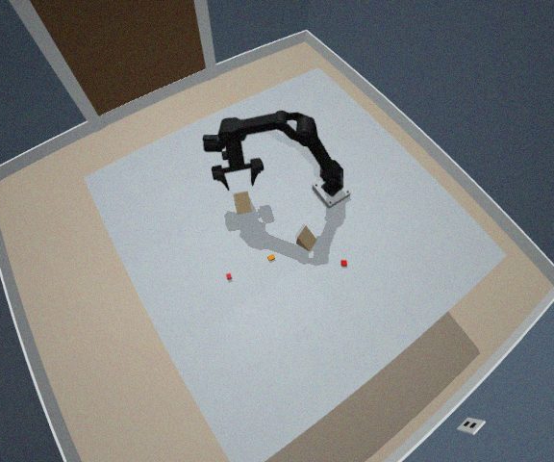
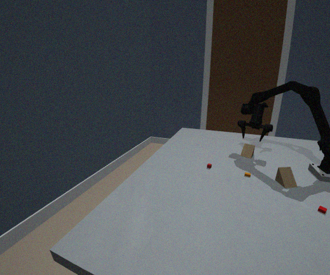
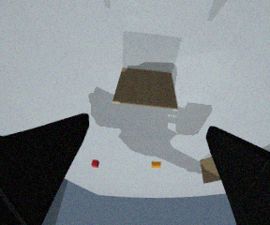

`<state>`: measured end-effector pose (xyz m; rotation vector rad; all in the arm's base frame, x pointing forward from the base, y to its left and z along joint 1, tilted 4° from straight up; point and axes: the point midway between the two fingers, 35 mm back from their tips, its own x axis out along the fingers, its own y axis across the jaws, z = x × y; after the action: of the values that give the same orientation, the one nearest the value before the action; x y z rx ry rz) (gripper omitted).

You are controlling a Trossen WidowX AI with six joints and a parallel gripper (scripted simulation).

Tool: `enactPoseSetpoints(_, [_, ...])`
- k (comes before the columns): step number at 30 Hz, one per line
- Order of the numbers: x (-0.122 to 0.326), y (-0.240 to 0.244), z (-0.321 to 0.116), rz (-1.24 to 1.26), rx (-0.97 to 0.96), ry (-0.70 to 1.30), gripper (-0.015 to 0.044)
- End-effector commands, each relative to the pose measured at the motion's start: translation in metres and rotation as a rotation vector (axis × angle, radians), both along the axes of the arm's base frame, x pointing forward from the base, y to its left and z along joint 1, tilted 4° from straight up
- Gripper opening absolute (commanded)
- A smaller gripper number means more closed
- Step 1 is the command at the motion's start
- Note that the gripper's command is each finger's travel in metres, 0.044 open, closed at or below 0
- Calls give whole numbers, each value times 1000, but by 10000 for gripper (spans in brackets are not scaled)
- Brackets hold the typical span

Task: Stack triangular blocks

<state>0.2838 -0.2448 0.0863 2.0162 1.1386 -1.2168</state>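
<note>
My gripper (image 1: 240, 188) (image 2: 251, 140) (image 3: 149, 126) is wide open and empty, fingers pointing down, above the table beside the farther triangular block. That block (image 1: 241, 202) (image 2: 247, 150) (image 3: 146, 88) is tan and rests on the table with a broad face showing; in the wrist view it lies beyond the fingertips, roughly between them sideways. The other triangular block (image 1: 306, 238) (image 2: 286, 177) (image 3: 210, 171) is tan too and stands on the table nearer the arm's base, turned differently. In the wrist view the right finger partly hides it. The two blocks are well apart.
A small orange block (image 1: 270, 257) (image 2: 247, 175) (image 3: 156, 164) lies between the triangular blocks, toward the front. One small red block (image 1: 228, 276) (image 2: 209, 165) (image 3: 95, 163) lies to its left. Another red block (image 1: 343, 263) (image 2: 322, 209) lies to the right, beyond the nearer triangular block.
</note>
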Motion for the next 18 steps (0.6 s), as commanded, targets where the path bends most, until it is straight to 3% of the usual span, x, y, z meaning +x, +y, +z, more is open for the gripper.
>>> enactPoseSetpoints(1, [2,2,-5,-3,5,0,440])
enactPoseSetpoints(18, [10,9,-31,-2,5,-1,440])
